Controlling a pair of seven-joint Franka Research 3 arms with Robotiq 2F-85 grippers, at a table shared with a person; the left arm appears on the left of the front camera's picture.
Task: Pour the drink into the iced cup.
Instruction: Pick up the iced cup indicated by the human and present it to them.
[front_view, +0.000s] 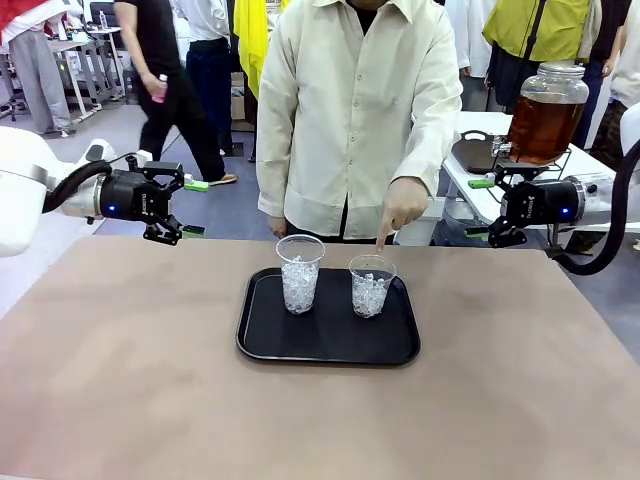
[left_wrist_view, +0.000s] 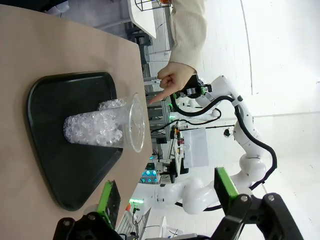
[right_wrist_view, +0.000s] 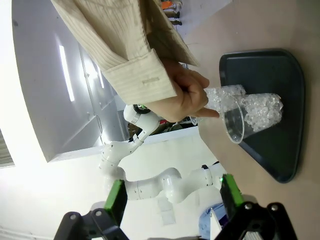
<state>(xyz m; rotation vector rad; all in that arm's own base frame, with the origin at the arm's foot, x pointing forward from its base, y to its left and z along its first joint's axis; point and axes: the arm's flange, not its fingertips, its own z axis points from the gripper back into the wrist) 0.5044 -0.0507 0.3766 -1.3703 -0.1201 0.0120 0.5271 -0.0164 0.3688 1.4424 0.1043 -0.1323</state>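
Black tray (front_view: 330, 342) mid-table with two clear cups on it: left iced cup (front_view: 300, 275) on the tray's left half, right iced cup (front_view: 371, 287) on its right half. Person's hand (front_view: 403, 205) over the tray's far edge, index finger pointing down just above the right iced cup's rim, other fingers curled, grasping nothing. Drink (front_view: 543, 125), amber, in a dispenser jar (front_view: 561, 75) well beyond the tray's far right corner. Left gripper (front_view: 193, 208) off the tray's far left, right gripper (front_view: 479, 208) off its far right, both with jaws apart, empty.
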